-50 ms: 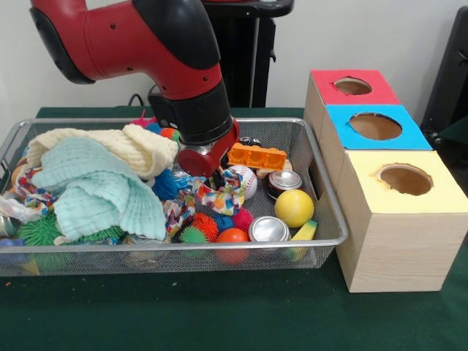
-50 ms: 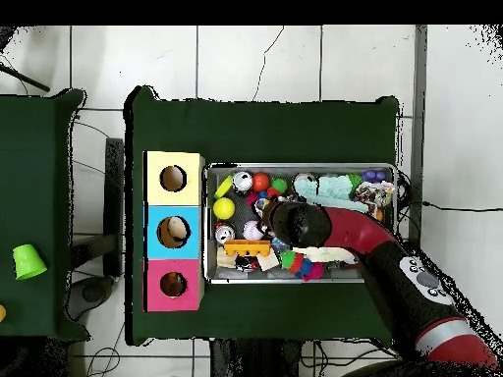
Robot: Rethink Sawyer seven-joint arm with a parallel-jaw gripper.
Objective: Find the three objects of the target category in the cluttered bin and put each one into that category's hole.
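A red and black arm (image 1: 168, 66) reaches down into a wire mesh bin (image 1: 322, 183) on a green table (image 1: 219, 314); its gripper (image 1: 217, 178) is sunk among the clutter beside a baseball (image 1: 247, 180), and whether it is open or holding anything cannot be told. The bin holds a mint cloth (image 1: 99, 186) and a cream knitted cloth (image 1: 124, 145) heaped at one end; an orange toy block (image 1: 257, 156), two metal cans (image 1: 268, 229), a yellow ball (image 1: 294, 208), an orange ball (image 1: 232, 236) and spiky rubber balls (image 1: 205, 225) crowd the other. Just beside the bin stand three boxes, topped red (image 1: 352, 86), blue (image 1: 374, 126) and yellow (image 1: 404, 180), each with a round hole; in the overhead view something pale shows inside the blue one's hole (image 2: 174, 232).
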